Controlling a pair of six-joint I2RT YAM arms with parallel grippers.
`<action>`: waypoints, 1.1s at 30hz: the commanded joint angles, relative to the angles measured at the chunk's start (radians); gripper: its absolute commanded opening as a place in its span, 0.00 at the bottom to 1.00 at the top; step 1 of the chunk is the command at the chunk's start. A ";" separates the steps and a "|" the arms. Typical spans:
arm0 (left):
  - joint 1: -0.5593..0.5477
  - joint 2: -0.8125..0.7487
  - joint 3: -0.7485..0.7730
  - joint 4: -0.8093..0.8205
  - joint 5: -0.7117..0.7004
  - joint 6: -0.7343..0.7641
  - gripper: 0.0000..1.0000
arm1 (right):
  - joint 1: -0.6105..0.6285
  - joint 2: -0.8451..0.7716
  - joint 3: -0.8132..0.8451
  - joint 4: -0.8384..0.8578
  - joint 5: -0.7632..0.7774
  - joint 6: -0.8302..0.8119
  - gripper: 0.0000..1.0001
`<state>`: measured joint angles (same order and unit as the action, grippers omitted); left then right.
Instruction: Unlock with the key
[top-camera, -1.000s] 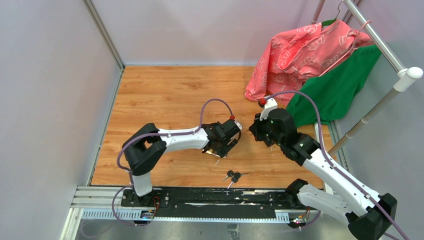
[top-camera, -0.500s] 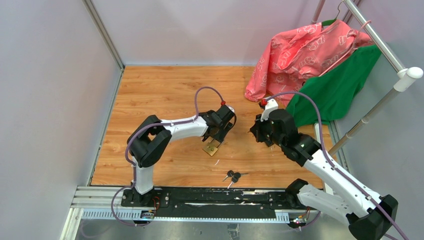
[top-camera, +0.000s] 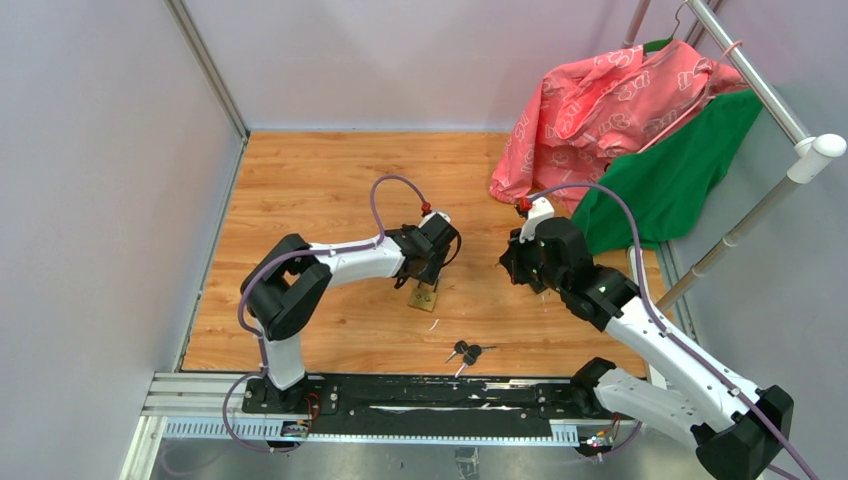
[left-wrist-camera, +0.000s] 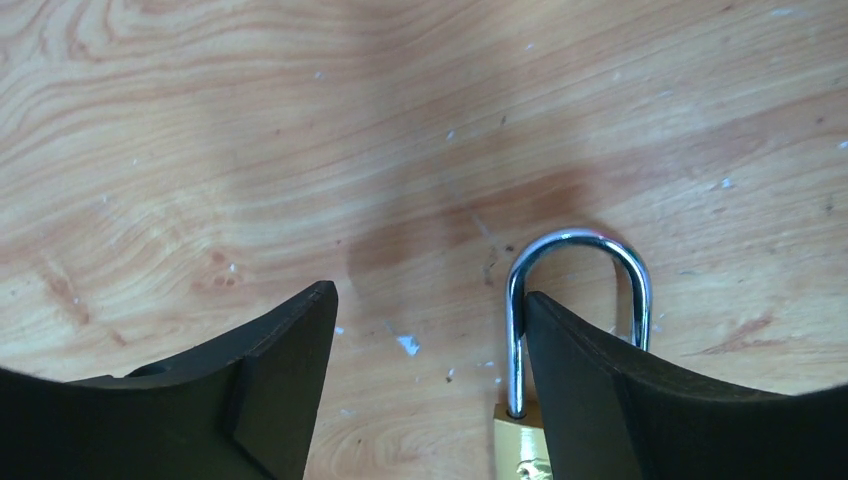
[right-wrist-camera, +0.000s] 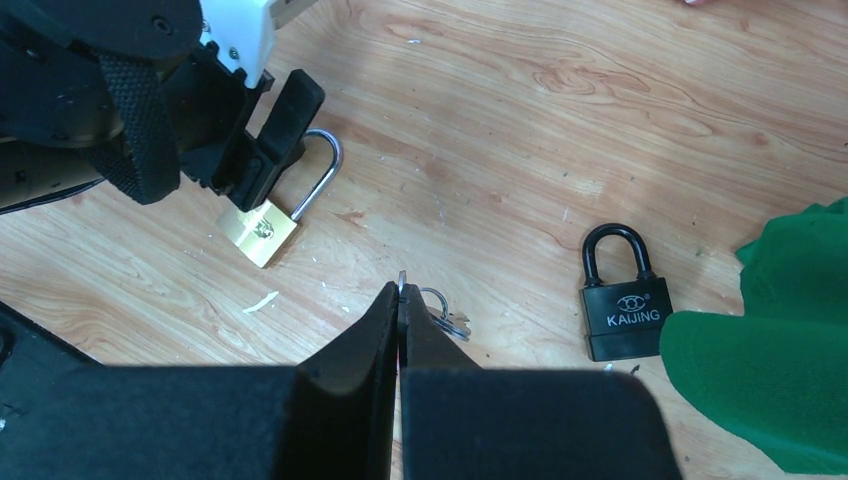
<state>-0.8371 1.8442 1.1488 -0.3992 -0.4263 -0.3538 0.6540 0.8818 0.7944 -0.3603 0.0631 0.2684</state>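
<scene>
A brass padlock (top-camera: 424, 297) with a silver shackle lies flat on the wooden table. My left gripper (top-camera: 424, 268) hovers just behind it, open. In the left wrist view the left gripper (left-wrist-camera: 428, 300) is open and its right finger (left-wrist-camera: 620, 400) lies over the shackle (left-wrist-camera: 575, 250), with the brass body (left-wrist-camera: 518, 450) at the bottom edge. My right gripper (right-wrist-camera: 400, 295) is shut on a key (right-wrist-camera: 401, 280) whose ring (right-wrist-camera: 440, 303) hangs beside the fingers. It is held right of the brass padlock (right-wrist-camera: 258, 232). In the top view the right gripper (top-camera: 512, 262) is right of the left one.
A black padlock (right-wrist-camera: 622, 300) lies right of the held key, next to green cloth (right-wrist-camera: 770, 380). A second bunch of keys (top-camera: 464, 352) lies near the front rail. Pink (top-camera: 610, 100) and green (top-camera: 680, 170) garments hang from a rack (top-camera: 790, 120) at back right.
My left gripper has swung left and back, uncovering more of the brass padlock, which still lies partly hidden on the table. The right arm has barely moved.
</scene>
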 joint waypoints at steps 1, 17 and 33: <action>0.010 -0.029 -0.072 -0.113 -0.043 -0.051 0.73 | -0.007 -0.002 0.030 0.005 -0.002 0.009 0.00; 0.033 -0.341 0.004 -0.121 0.046 0.002 0.73 | -0.007 -0.100 -0.075 0.337 -0.245 -0.061 0.00; 0.194 -0.717 0.014 -0.238 0.155 -0.326 0.72 | 0.146 0.044 -0.340 1.377 -0.270 -0.344 0.00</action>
<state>-0.6674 1.1698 1.1538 -0.5934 -0.2802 -0.5644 0.7620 0.8654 0.5114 0.6472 -0.2115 0.0502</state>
